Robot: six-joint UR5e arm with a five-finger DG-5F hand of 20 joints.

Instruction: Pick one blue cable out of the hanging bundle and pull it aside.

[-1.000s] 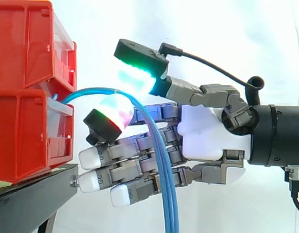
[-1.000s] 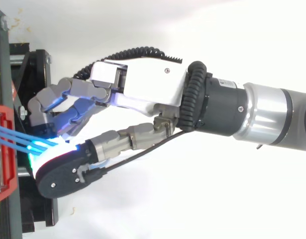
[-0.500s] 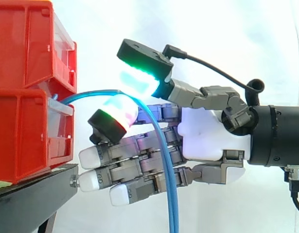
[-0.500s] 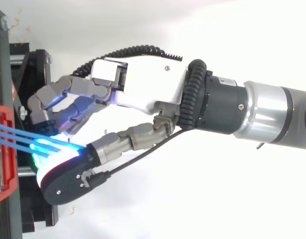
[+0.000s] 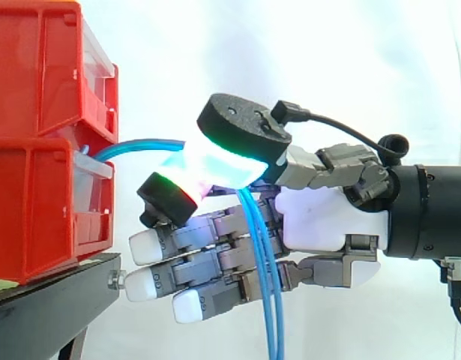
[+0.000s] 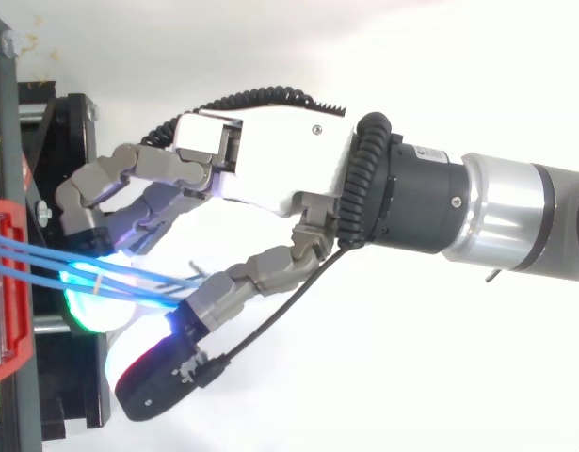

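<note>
**Mid-pick at the bins:** The robot's hand, reaching in from the right of the frame, sits in the hanging bundle of blue cables, and the picking step looks under way.

The cables leave the front of the lower of two stacked red bins at the left edge. They arch rightward across the centre of the side view, pass through the hand and drop straight out of the bottom of the frame. Seen from above, the hand lies across the centre. The cables run toward it from the left edge as thin strands, fanned slightly at the bin and drawn together at the hand.

It cannot be told whether the hand is clamped on any strand or merely has the bundle lying across it, because the two views read differently. The strands appear to run together, so singling one out looks unfinished and the pull aside not yet begun.

The next move calls for a firm hold on one strand alone, with the others left to fall free. Only then should the arm draw it sideways, away from the bins and the black stand.

The cables look thin, smooth and limp, and likely to slip from a loose hold.
</note>
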